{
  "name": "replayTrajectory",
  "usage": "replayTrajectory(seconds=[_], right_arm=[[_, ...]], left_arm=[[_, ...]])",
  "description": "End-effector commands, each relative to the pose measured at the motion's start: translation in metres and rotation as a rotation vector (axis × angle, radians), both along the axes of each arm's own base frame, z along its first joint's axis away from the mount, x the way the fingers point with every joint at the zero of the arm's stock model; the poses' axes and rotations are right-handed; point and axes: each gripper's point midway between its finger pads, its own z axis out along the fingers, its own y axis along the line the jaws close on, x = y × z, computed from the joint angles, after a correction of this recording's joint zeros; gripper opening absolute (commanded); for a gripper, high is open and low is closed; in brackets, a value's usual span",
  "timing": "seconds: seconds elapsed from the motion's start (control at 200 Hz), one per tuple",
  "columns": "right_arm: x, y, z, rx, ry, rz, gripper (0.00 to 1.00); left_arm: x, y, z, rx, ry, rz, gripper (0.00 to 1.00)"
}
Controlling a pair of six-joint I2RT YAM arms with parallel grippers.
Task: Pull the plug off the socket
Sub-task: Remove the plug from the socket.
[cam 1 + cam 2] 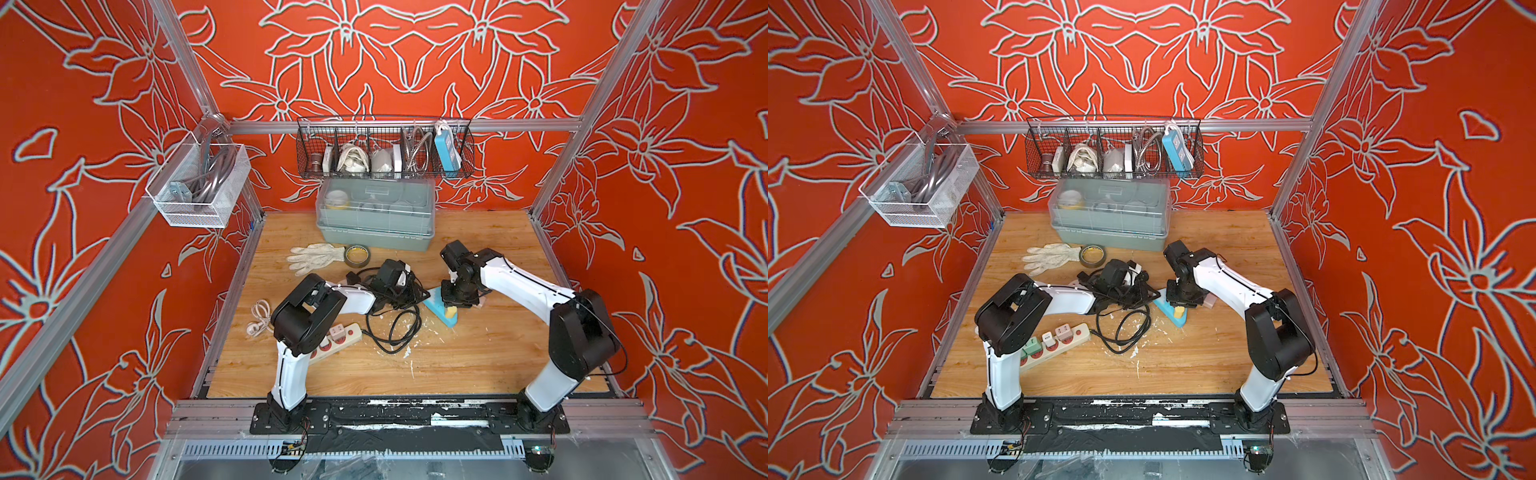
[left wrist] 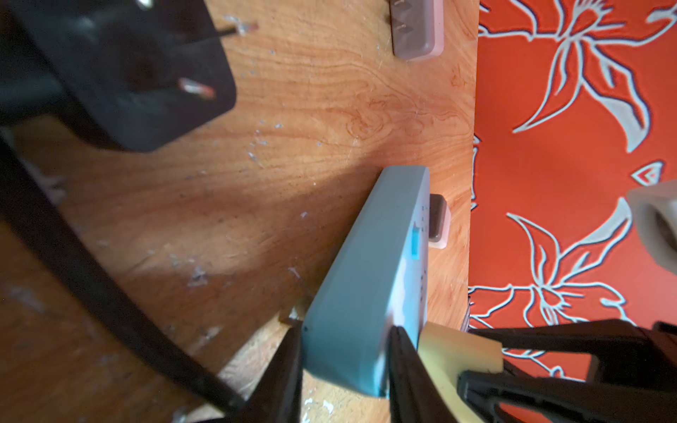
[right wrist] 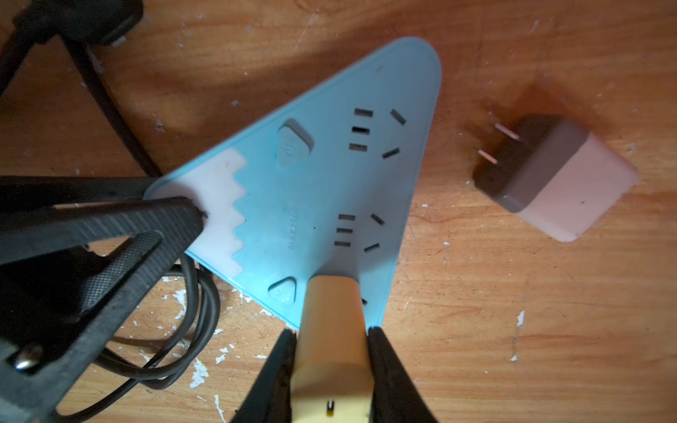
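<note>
The yellow plug (image 3: 331,304) looks fully seated in the blue power strip (image 1: 436,302), which lies on the desk (image 1: 478,365) just toward 3 o'clock of its middle. The plug sits at the strip's 5 o'clock end. My right pincer (image 3: 331,330) is clamped on the plug's two flanks, and my left pincer (image 2: 347,329) is clamped across the strip's 10 o'clock end.

I judge the step in hand to be the pull itself. I'd draw the right arm straight away from the strip's face, in line with the prongs, with no twist or rocking. The left only has one end of the strip, so the plug end may lift and tilt with the pull — I'd press that arm down and go slowly. A loose brown-and-pink adapter (image 3: 549,175) lies just beside the strip at 3 o'clock, and a black cable (image 3: 198,329) coils at 8 o'clock. I'd lift upward rather than sideways, to stay clear of both.
</note>
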Motion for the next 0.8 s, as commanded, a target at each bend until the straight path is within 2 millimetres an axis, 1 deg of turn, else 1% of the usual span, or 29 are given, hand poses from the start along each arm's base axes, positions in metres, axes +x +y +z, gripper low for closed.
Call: replayTrajectory(seconds=[0.0,0.065,0.135,0.28,0.345,0.41,0.51,0.566,0.601,0.696,0.741,0.791], right_arm=[[0.015,0.028,0.059,0.15,-0.122,0.024,0.0],[0.016,0.027,0.066,0.177,-0.129,0.006,0.0],[0.013,0.025,0.064,0.172,-0.122,0.008,0.0],[0.007,0.013,0.045,0.11,-0.094,0.006,0.0],[0.008,0.007,0.043,0.086,-0.09,-0.004,0.0],[0.012,0.002,0.05,0.094,-0.1,-0.023,0.0],[0.021,0.0,0.078,0.11,-0.153,-0.049,0.0],[0.024,-0.004,0.084,0.094,-0.17,-0.068,0.0],[0.025,-0.004,0.08,0.091,-0.163,-0.076,0.0],[0.017,-0.008,0.053,0.057,-0.083,-0.125,0.0],[0.014,0.0,0.042,0.096,-0.057,-0.14,0.0],[0.012,0.01,0.038,0.158,-0.044,-0.145,0.0]], left_arm=[[-0.075,0.087,-0.138,0.474,0.331,0.055,0.23],[-0.077,0.089,-0.143,0.486,0.34,0.057,0.23],[-0.078,0.092,-0.145,0.502,0.341,0.06,0.22],[-0.076,0.096,-0.142,0.528,0.328,0.059,0.22],[-0.076,0.097,-0.14,0.539,0.323,0.057,0.22],[-0.076,0.099,-0.14,0.549,0.319,0.059,0.22],[-0.077,0.099,-0.144,0.551,0.325,0.057,0.22],[-0.078,0.099,-0.145,0.547,0.331,0.059,0.22],[-0.078,0.099,-0.146,0.546,0.333,0.06,0.22],[-0.079,0.1,-0.147,0.548,0.333,0.064,0.22],[-0.078,0.1,-0.146,0.549,0.329,0.067,0.22],[-0.078,0.101,-0.146,0.551,0.329,0.068,0.22]])
